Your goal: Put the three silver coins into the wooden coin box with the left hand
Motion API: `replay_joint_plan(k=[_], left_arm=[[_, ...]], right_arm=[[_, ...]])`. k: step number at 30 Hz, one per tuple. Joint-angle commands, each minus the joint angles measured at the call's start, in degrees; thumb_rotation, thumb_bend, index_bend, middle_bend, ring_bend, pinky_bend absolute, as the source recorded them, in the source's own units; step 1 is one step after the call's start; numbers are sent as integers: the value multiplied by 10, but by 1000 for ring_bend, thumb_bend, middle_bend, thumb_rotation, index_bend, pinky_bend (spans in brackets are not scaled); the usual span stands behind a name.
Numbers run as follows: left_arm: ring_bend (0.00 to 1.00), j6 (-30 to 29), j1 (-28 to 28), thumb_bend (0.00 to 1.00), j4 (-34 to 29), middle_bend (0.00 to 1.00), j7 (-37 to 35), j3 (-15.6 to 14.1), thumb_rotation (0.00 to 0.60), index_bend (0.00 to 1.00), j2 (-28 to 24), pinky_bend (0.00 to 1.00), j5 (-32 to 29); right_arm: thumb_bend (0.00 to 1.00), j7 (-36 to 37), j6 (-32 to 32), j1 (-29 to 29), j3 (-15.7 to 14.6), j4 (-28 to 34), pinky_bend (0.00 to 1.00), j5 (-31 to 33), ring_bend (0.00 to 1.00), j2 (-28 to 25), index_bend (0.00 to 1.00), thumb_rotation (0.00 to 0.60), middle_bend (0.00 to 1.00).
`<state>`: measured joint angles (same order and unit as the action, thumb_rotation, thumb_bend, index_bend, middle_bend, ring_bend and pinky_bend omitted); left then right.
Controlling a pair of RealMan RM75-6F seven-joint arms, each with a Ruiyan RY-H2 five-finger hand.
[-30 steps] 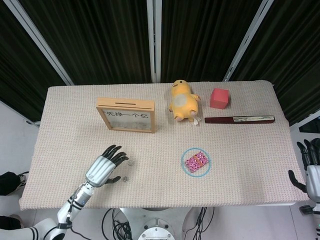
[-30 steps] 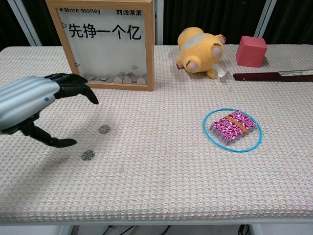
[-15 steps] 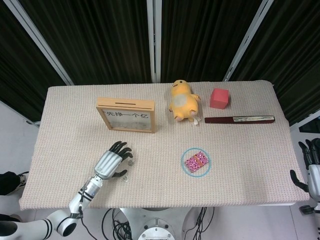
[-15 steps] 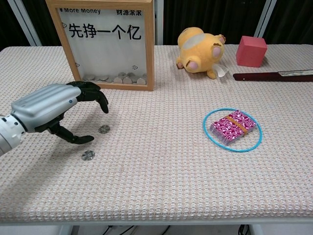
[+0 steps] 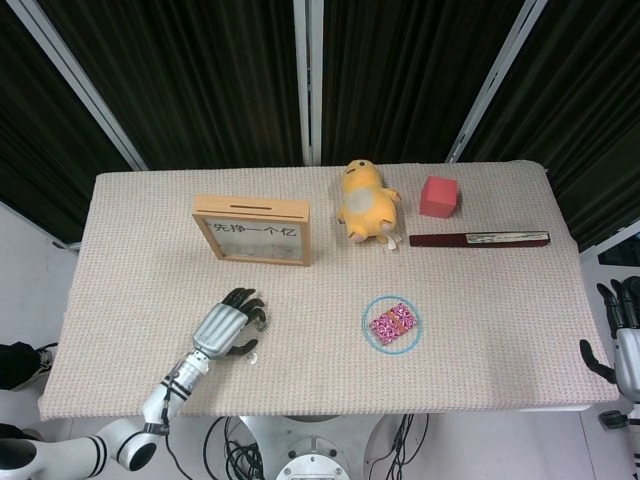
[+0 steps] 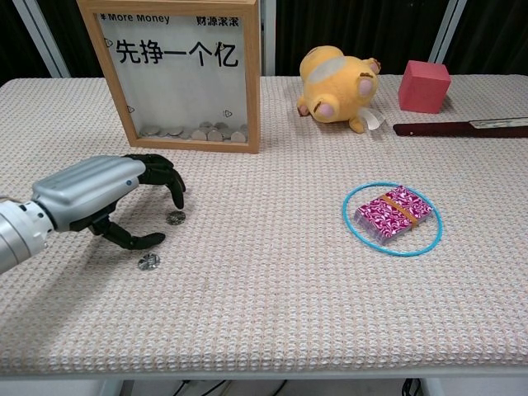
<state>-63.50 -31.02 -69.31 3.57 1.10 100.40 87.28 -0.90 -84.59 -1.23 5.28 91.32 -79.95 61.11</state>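
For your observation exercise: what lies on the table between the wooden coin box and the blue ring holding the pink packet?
Nothing: in the chest view only bare woven cloth runs from the wooden coin box to the blue ring.

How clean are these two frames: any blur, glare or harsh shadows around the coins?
Head view: sharp and evenly lit, but the coins by the left hand are tiny specks. Chest view: crisp, two coins legible, soft shadow under the hand, faint reflection on the coin box pane.
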Motion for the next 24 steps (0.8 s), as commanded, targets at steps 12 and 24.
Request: replay_joint_plan(k=[12,24], left_arm=[[70,8,-3,208,8,212,7,-2,600,399,6,122,-5],[68,16,-10,205,23,210,5,-2,600,410,15,122,-6]], right_arm=[[306,7,7,-1,-1,-10,0,2,0,4,0,600,0],[306,9,9,-1,-1,-15,0,5,0,6,0,600,0]])
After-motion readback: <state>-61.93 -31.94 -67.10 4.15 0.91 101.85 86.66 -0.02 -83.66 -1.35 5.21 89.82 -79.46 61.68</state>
